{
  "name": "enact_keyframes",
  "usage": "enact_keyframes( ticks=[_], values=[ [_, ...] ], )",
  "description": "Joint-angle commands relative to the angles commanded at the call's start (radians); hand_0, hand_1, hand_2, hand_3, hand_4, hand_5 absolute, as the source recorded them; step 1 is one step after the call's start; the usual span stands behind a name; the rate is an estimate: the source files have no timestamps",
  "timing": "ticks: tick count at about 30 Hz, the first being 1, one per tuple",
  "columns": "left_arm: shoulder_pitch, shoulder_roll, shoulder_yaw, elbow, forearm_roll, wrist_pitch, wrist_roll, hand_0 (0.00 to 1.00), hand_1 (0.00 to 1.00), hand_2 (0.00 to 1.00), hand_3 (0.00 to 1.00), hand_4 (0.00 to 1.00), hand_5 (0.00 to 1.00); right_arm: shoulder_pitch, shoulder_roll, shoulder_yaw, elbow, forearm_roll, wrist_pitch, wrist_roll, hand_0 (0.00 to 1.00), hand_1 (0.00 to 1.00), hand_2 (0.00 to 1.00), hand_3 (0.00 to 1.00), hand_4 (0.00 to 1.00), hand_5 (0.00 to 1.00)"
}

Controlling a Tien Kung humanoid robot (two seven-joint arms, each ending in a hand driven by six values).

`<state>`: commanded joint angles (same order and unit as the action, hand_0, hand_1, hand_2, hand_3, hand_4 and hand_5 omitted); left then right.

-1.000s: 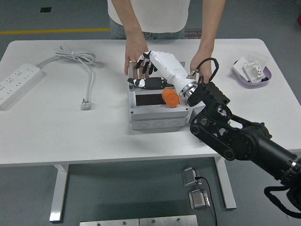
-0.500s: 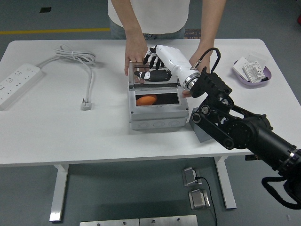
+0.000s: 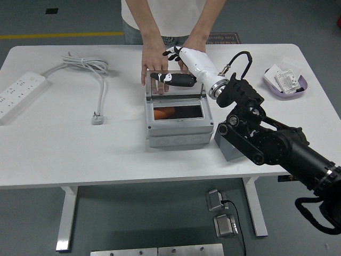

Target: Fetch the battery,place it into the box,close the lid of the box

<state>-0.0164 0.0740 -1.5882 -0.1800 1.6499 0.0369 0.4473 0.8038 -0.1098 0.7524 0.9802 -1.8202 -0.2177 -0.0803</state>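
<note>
The grey box (image 3: 178,133) stands at the table's middle with its clear lid (image 3: 176,90) tilted up at the back. The orange battery (image 3: 165,112) lies inside the box. My right hand (image 3: 173,74), white with black fingers, is over the lid's upper edge with its fingers spread, holding nothing. I cannot tell if it touches the lid. A person stands at the far side. One of the person's hands (image 3: 153,64) rests at the lid's left back corner. The other (image 3: 190,47) is just behind my hand. My left arm is out of view.
A white power strip (image 3: 18,95) lies at the far left. Its cable and plug (image 3: 97,118) lie left of the box. A purple tray (image 3: 286,81) with white parts sits at the right. A grey block (image 3: 228,146) stands by the box's right front corner.
My right hand let the orange battery go into the box, then moved back and up to the lid. The person's hand moved from the table to behind my hand.
</note>
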Motion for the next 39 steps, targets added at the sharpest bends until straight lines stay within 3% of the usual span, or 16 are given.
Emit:
enact_keyframes(
  ticks=[26,39],
  values=[
    [-0.011,-0.005,-0.001,0.0,0.004,-0.005,-0.009,0.626,0.633,0.534,0.622,0.702,0.098,-0.043,0.007,0.0,-0.066,0.016,-0.008,0.01,0.814,0.701,0.715,0.759,0.998,0.792],
    [-0.01,-0.001,0.001,0.0,0.0,-0.002,-0.006,0.626,0.634,0.533,0.623,0.702,0.097,-0.078,-0.031,-0.014,0.057,-0.027,0.004,-0.032,0.815,0.699,0.711,0.756,0.998,0.795]
  ],
)
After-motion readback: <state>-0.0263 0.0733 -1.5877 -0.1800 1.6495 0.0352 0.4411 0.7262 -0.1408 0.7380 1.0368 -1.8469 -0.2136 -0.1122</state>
